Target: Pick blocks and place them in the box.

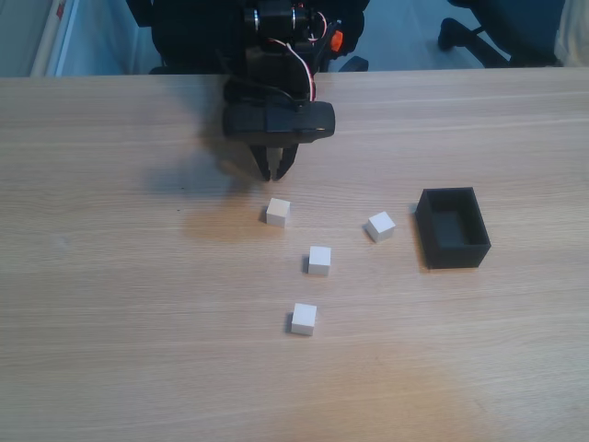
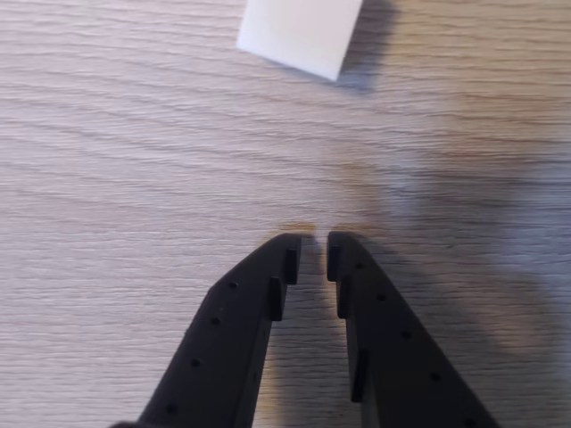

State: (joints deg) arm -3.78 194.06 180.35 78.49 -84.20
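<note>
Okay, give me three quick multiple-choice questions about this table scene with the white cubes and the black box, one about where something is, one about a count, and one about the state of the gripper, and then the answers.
1. In the fixed view, where does the box stand relative to the blocks?
A. To their right
B. To their left
C. In their midst

2. How many blocks lie on the table outside the box?
A. Two
B. Three
C. Four

3. What is the gripper holding?
A. A block
B. Nothing
C. The box

Answers:
1. A, since every block sits left of the box in the fixed view.
2. C, as the fixed view shows one block nearest the gripper, one beside the box, one in the middle and one lowest, with the box interior empty.
3. B, because the wrist view shows the fingertips nearly together with bare wood between them and the nearest block ahead, untouched.
</note>
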